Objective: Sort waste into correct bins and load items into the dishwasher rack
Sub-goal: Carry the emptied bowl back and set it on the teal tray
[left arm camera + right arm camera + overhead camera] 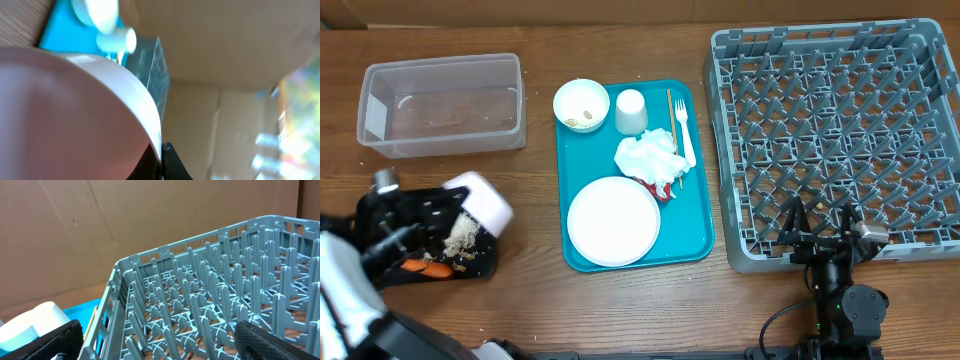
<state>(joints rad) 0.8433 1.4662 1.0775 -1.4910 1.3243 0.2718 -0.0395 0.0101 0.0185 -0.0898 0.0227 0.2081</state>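
My left gripper [448,212] is shut on the rim of a small white bowl [480,203], tipped over the black tray [380,215]. Beige crumbs [461,235] and an orange carrot [426,267] lie in that tray. In the left wrist view the bowl [75,110] fills the lower left of the frame, its rim pinched in the gripper [161,151]. A teal tray [700,225] carries a bowl of food bits [581,105], cup [631,110], chopstick [670,108], fork [685,132], napkin [647,157], red wrapper [665,189] and plate [613,221]. My right gripper [817,220] hangs open, holding nothing, over the grey rack's [840,120] front edge.
The clear tub [442,105] stands at the back left. From the right wrist, rack pegs [210,305] sit between the fingers [267,341], with the cup [35,322] and chopstick [90,321] to the left. Cardboard walls the far side.
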